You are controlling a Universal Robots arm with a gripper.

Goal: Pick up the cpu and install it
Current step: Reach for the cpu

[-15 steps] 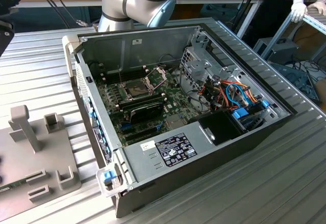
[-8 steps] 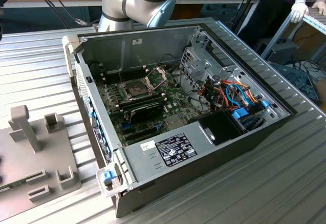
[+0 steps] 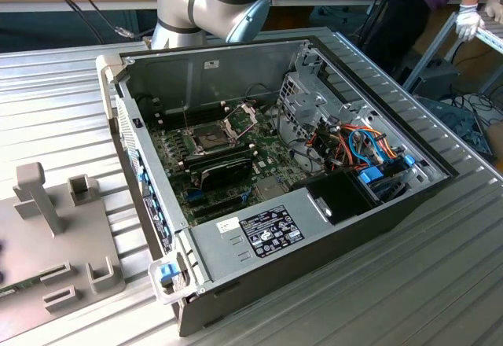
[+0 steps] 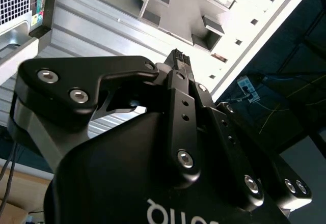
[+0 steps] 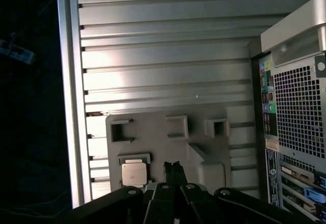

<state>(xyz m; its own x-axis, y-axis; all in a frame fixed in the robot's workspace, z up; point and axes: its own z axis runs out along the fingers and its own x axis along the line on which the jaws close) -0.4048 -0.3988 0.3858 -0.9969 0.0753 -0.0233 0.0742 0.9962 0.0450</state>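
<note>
Ribbed aluminium counter (image 5: 168,56) carries a grey tray (image 5: 153,145) beside the computer case (image 5: 298,96); the cpu (image 5: 134,173) sits in a tray pocket. The end effector (image 5: 174,169) hovers near it, fingers (image 5: 168,171) together, empty (approach stage, I judge); grasping needs them parted, centred over it.

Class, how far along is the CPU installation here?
Done: the socket frame stands open in the computer case. In hand: nothing; the gripper, shut, hovers near the cpu, which lies in the grey fixture. Left: cpu not yet picked up or installed.
</note>
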